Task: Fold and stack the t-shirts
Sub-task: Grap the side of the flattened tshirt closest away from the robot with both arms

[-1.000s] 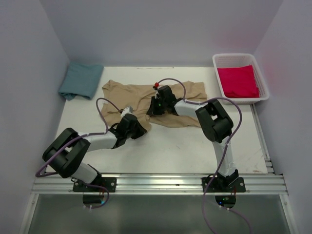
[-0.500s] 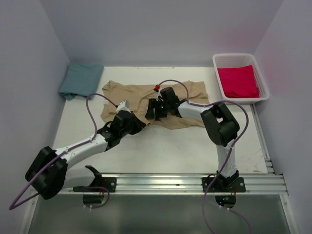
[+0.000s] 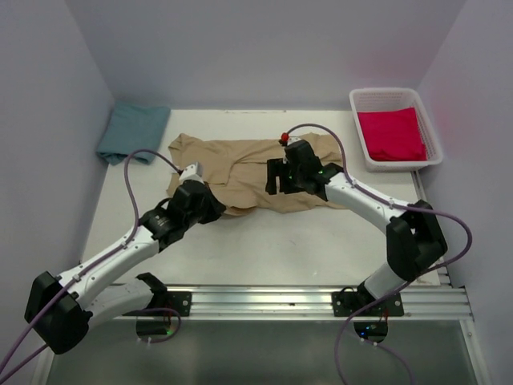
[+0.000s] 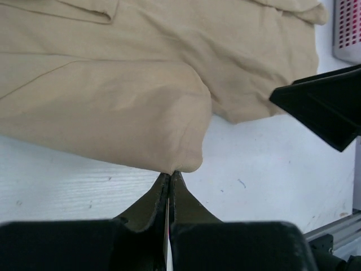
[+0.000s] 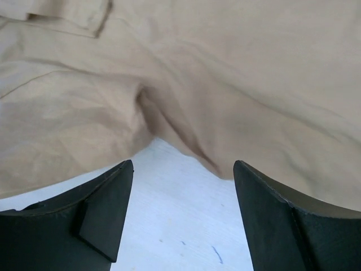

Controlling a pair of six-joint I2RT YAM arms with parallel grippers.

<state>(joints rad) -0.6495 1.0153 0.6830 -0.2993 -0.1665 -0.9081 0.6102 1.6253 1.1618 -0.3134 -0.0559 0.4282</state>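
The tan t-shirt (image 3: 240,164) lies spread and rumpled on the worktop (image 3: 264,241), to the left of the white basket (image 3: 358,98) and a little nearer the arms than it. Its long axis runs from left to right, pointing roughly at the basket's near corner. Which end carries the neck I cannot tell; only a hemmed flap, perhaps a sleeve, shows on the side far from the basket. The left end effector (image 4: 171,179) is pinched tight on a rounded fold at the shirt's near edge, on the half away from the basket. The right end effector (image 5: 181,166) hangs over the near hem on the half towards the basket, its fingers spread wide with nothing between them. The cloth looks thin, light and limp: it will drape, crease and slide over the smooth worktop, and a single pinch will likely drag one layer rather than the whole garment. Judging from this, good holds are the hem corners or the shoulder seams, both layers together, one end effector at each end of the edge. The red-pink t-shirt (image 3: 391,134) lies folded inside the basket. The teal t-shirt (image 3: 132,132) sits folded well apart from the basket, at the opposite far corner.
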